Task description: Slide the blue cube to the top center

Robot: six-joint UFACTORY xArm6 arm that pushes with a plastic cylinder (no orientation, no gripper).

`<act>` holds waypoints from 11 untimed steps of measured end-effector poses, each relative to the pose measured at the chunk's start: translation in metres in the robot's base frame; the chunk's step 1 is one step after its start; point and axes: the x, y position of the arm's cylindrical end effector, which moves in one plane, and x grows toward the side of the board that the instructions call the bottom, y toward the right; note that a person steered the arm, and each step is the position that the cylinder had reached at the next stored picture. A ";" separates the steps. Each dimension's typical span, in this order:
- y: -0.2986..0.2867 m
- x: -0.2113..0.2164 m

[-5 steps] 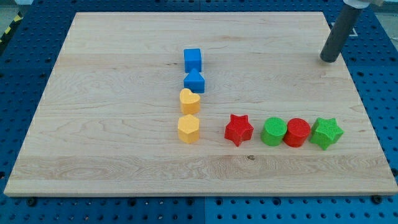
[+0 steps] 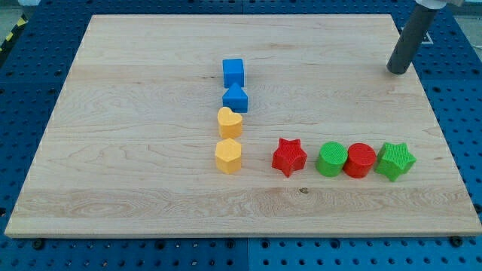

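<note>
Tip (image 2: pixel 397 71) at the view's upper right, well apart from blue cube (image 2: pixel 233 72); no claw, nothing held.

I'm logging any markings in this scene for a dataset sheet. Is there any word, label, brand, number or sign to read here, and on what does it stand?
None: no readable text in this view.
The wooden board, the blue cube and the other coloured blocks carry no lettering.
My tip, by the board's right edge at the view's top right, is plain and dark.
The yellow-black striped strip at the view's top left is a pattern, not text.
</note>
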 end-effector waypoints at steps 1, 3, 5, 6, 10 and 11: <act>-0.001 -0.002; -0.116 0.024; -0.207 0.042; -0.252 0.040; -0.322 -0.006; -0.322 -0.031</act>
